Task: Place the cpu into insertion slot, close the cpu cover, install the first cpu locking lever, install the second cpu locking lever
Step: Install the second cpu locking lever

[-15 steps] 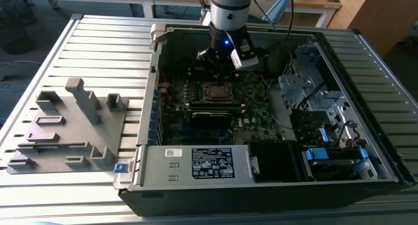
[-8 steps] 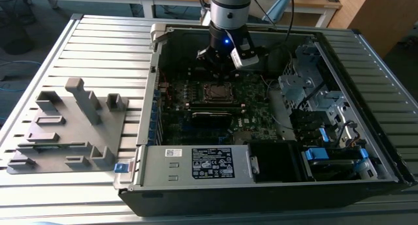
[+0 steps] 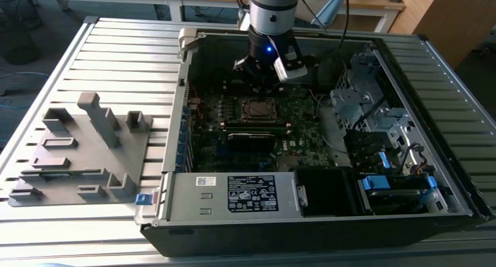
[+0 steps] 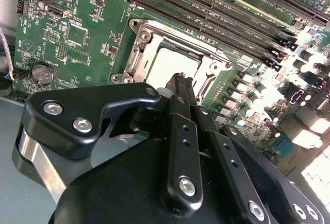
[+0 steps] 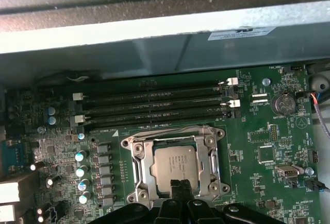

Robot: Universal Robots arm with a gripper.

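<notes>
In both wrist views the hand (image 5: 177, 187) covers the near edge of the cpu (image 5: 174, 166) and cpu cover (image 5: 138, 168). Locking levers visible beside the cpu. Exterior view: arm cut off at top edge.

Silver-grey cpu (image 5: 174, 166); green motherboard (image 5: 268, 131); black hand (image 4: 181, 87).

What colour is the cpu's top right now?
Dull silver-grey, seated in the insertion slot; the cpu shows best in the first wrist view.
</notes>
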